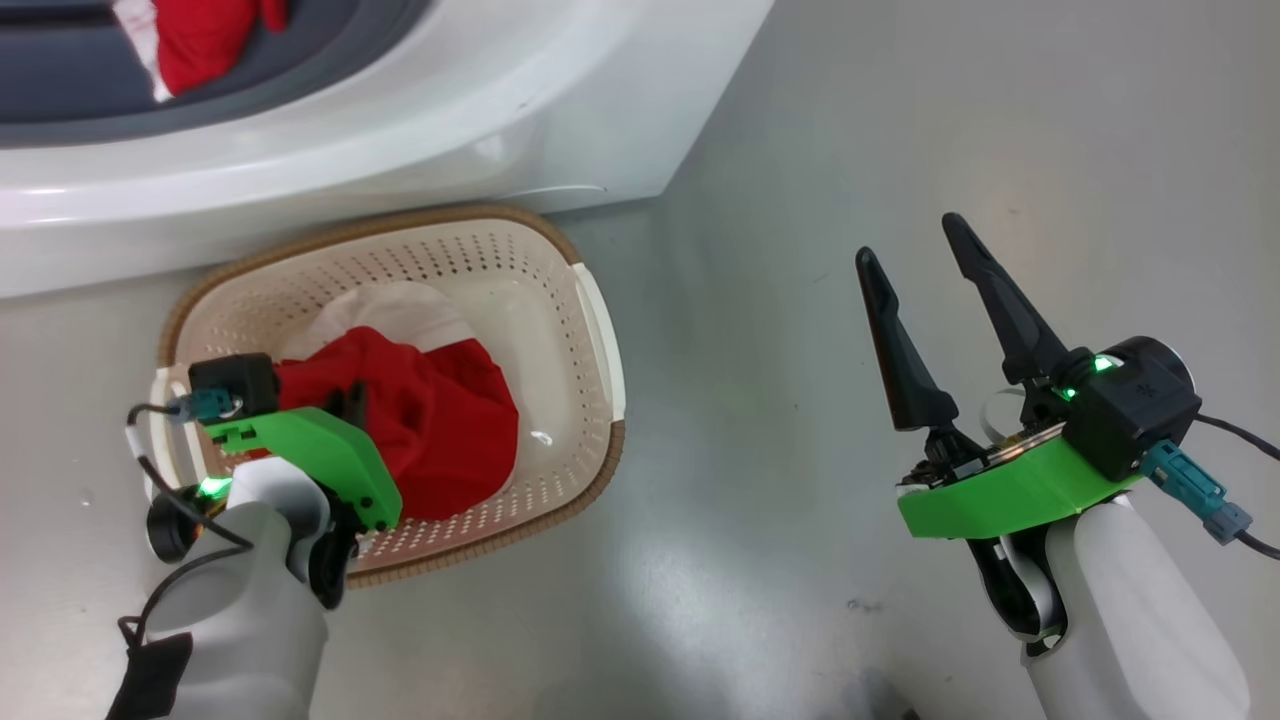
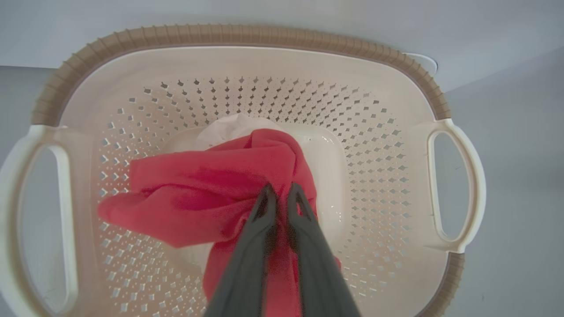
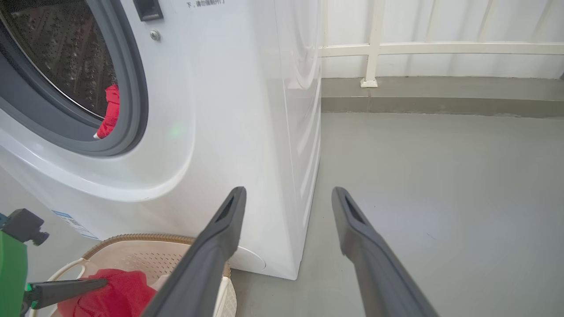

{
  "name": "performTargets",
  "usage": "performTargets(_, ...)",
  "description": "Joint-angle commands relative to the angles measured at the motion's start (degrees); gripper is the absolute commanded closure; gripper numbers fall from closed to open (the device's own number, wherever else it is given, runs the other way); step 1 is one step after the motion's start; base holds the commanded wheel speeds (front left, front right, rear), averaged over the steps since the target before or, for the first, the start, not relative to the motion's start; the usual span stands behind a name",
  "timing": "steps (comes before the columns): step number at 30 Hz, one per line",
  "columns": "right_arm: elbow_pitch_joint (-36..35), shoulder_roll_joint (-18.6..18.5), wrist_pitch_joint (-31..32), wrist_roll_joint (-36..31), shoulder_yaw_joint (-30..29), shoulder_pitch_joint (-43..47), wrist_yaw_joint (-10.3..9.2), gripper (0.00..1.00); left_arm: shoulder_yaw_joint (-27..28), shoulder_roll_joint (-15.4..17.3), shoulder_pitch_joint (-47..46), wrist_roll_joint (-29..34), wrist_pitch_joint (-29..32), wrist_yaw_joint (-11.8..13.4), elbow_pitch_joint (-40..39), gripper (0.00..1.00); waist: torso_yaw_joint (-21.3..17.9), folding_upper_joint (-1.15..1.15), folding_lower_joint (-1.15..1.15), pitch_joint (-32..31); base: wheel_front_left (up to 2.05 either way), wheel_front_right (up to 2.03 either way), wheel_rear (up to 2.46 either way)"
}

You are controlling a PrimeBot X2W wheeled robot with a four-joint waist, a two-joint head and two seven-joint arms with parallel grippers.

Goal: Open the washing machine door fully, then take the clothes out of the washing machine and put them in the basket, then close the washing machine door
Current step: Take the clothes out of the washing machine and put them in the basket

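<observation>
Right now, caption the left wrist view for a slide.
Left jaws pinching red clothes in the cream basket.

The basket [image 1: 598, 330] stands just before the washing machine [image 1: 400, 150], with no passage between them. A red garment [image 1: 440, 430] and the left gripper [image 2: 280, 193] occupy the basket's left and middle (right end bare). The grey floor [image 1: 900, 150] to the right lies open.

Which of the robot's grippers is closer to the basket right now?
The left. The left gripper reaches into the basket, jaws shut on the red garment. The right gripper hangs with open jaws above the floor, off to the basket's right.
</observation>
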Motion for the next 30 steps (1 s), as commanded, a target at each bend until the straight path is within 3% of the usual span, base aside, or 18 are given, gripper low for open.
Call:
performTargets(1, -1.6, 0.1, -0.3, 0.9, 1.3, 0.1, 0.28, 0.00, 0.6, 2.3, 0.4, -0.1, 0.6, -0.2, -0.2, 0.79, -0.7, 0.00, 0.00, 1.0, 0.00, 0.00, 0.00)
performTargets(3, -1.5, 0.1, -0.3, 1.0, 1.3, -0.1, 0.28, 0.00, 0.1, 2.5, 0.4, 0.3, 1.7, 0.3, -0.1, 0.41, -0.8, 0.00, 0.00, 1.2, 0.00, 0.00, 0.00)
performTargets(4, -1.5, 0.1, -0.3, 1.0, 1.3, -0.1, 0.28, 0.00, 0.1, 2.6, 0.4, 0.2, 1.9, 0.4, 0.0, 0.13, -0.8, 0.00, 0.00, 1.2, 0.00, 0.00, 0.00)
performTargets(5, -1.4, 0.1, -0.3, 1.1, 1.2, -0.2, 0.28, 0.00, 0.1, 2.6, 0.5, 0.1, 2.4, 0.6, 0.0, 0.00, -0.8, 0.00, 0.00, 1.1, 0.00, 0.00, 0.00)
performTargets(11, -0.9, 0.1, -0.3, 1.3, 1.0, -0.2, 0.28, 0.00, 0.6, 2.8, 1.3, -1.2, 3.0, 0.3, 0.2, 0.00, -0.3, 0.00, 0.00, -0.2, 0.00, 0.00, 0.00)
performTargets(20, -0.2, 0.1, -0.3, 1.1, 0.3, 0.7, 0.28, 0.00, 1.0, 2.2, 3.2, -2.2, -3.9, 0.6, -0.7, 0.00, 1.7, 0.00, 0.00, -4.1, 0.00, 0.00, 0.00)
performTargets(22, 0.2, 0.1, -0.3, 0.9, -0.3, 1.1, 0.28, 0.00, 0.7, 2.2, 3.9, -1.7, -6.9, 0.2, -3.8, 0.00, 2.7, 0.00, 0.00, -5.6, 0.00, 0.00, 0.00)
performTargets(30, 1.3, 0.1, -0.3, -0.4, -1.7, 2.2, 0.28, 0.00, 3.5, 2.2, 11.0, 1.8, -7.5, 0.5, -22.1, 0.00, 5.3, 0.00, 0.00, -10.3, 0.00, 0.00, 0.00)
